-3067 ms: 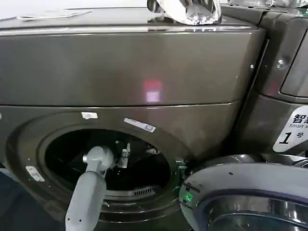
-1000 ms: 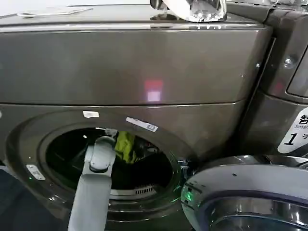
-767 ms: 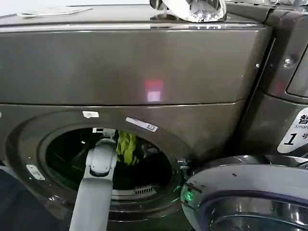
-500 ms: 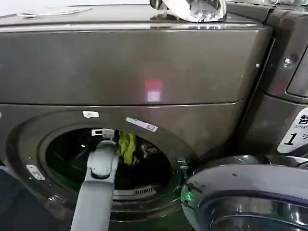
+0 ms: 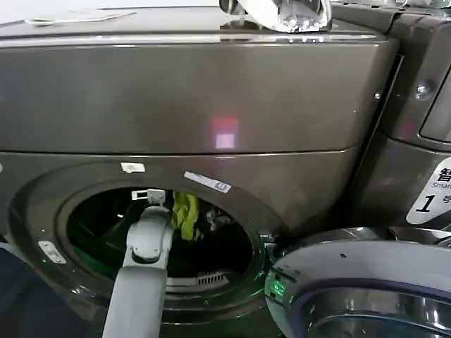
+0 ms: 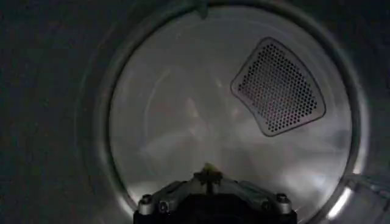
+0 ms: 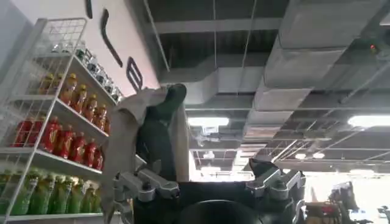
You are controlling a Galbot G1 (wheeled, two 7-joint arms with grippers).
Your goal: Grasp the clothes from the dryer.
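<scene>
Raised since three seconds ago, left gripper [image 5: 177, 211] clamped on yellow-green clothes [image 5: 185, 213] in the dryer [image 5: 211, 98] porthole, white piece hard to see, right gripper [image 7: 213, 182] open, holding nothing.

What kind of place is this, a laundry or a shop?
Probably a mock shop or demo hall with a laundry corner: two front-loading machines side by side, the dryer open, wire shelves of bottled drinks, and bare ceiling ducts.

Yellow-green clothes [image 5: 185, 215] inside the bronze-grey dryer [image 5: 190, 98].
</scene>
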